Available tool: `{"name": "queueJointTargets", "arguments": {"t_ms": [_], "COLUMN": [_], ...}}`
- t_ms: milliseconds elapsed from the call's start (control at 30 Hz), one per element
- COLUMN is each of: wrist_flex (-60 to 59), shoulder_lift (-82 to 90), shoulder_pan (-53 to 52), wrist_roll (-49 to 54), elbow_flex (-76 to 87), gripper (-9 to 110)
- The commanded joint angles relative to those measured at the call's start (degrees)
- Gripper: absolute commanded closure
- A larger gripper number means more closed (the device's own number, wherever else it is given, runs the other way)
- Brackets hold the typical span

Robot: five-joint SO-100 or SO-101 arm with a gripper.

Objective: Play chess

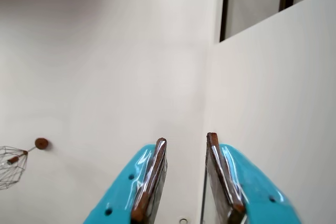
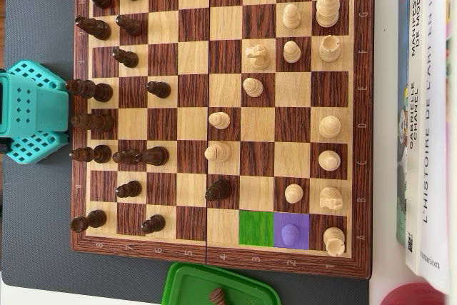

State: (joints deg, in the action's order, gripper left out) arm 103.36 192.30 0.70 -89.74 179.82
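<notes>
book spines [image 2: 427, 105] read "l'histoire de l'art" beside the chessboard [image 2: 214, 262], while the gripper [image 1: 186, 141] (jaws apart, empty) faces a wall.

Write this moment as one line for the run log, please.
hand: open, empty, facing wall | chessboard: mid-game | pawn: on purple square | green square: free

White walls [image 1: 105, 51], wire lamp [image 1: 10, 165], dark window frame [image 1: 224, 3]
</notes>
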Motion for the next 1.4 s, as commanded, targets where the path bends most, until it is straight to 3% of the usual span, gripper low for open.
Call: {"name": "queueJointTargets", "arguments": {"t_ms": [0,1367], "wrist_flex": [0.0,-1.1], "shoulder_lift": [-0.6,-0.9], "shoulder_pan": [0.0,-0.1], "wrist_roll": [-0.3,0.3], "elbow_flex": [1.2,1.2], "gripper": [89,89]}}
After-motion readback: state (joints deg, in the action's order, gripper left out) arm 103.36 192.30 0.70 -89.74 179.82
